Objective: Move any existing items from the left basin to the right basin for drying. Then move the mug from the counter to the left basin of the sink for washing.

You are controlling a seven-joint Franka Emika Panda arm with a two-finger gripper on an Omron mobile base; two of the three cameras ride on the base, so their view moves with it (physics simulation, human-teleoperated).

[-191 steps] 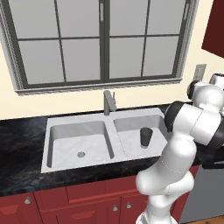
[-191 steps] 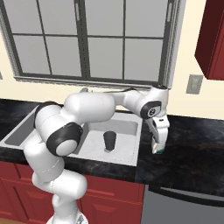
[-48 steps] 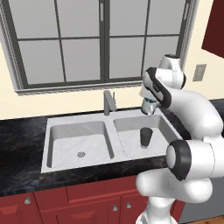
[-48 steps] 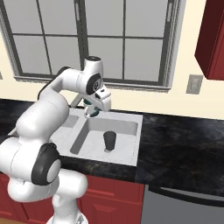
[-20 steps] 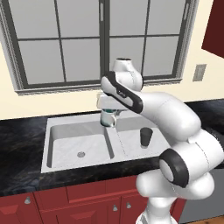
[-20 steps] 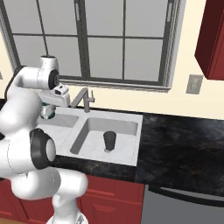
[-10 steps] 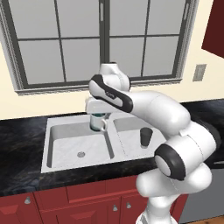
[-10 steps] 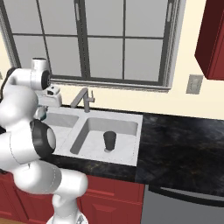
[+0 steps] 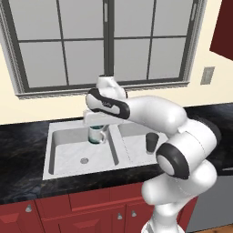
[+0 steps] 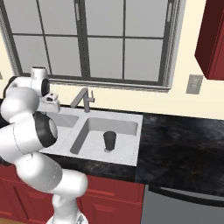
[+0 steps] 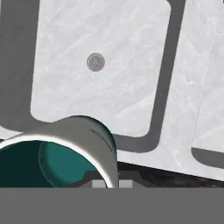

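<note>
The white mug (image 9: 95,135) with its teal inside hangs over the back of the left basin (image 9: 68,152), above the floor and beside the divider. My gripper (image 9: 96,129) is shut on the mug's rim. In the hand view the mug (image 11: 83,135) sits at the bottom left, and below it lies the left basin (image 11: 113,87) with its round drain (image 11: 95,61). The dark grey tumbler (image 9: 152,141) stands upright in the right basin (image 9: 132,148). From the right side the tumbler (image 10: 109,141) stands mid-floor in the right basin (image 10: 94,131).
The black counter (image 9: 22,182) runs around the sink, with red cabinet fronts (image 9: 82,209) below. The grey faucet (image 10: 85,99) rises behind the divider, close to my hand. A window and cream wall close the back. My own arm arches over the right basin.
My arm has carried the mug left from near the faucet and the divider to over the left basin, and a little lower. The tumbler has stayed in place.
</note>
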